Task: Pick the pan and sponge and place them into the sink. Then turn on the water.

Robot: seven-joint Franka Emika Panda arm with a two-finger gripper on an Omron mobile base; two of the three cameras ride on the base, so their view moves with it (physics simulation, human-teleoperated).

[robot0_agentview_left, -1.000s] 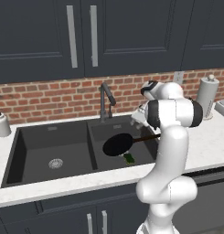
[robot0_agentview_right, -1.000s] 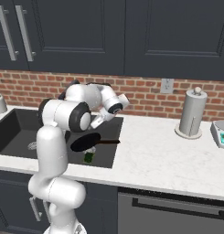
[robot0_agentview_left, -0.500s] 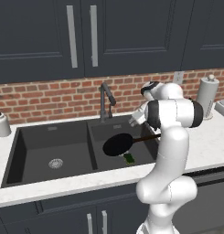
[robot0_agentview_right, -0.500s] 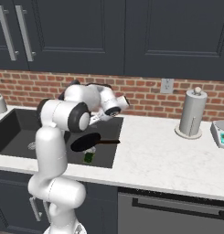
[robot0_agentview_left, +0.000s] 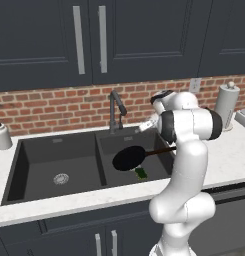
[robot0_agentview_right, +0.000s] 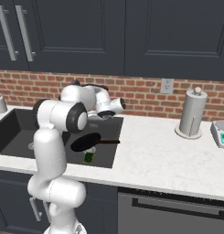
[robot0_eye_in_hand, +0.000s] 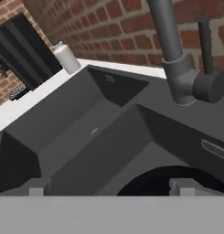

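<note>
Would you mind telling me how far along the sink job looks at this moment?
Done: the pan and sponge lie in the sink's right basin. In hand: the open, empty gripper hovers near the faucet, whose side lever shows close in the hand view. Left: turning on the water; no stream runs from the spout.

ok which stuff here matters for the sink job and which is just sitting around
For the job:
- round black frying pan
- small green sponge
- dark grey double-basin sink
- dark gooseneck faucet

Just lying about:
- white soap dispenser bottle
- paper towel roll
- kitchen scale
</note>
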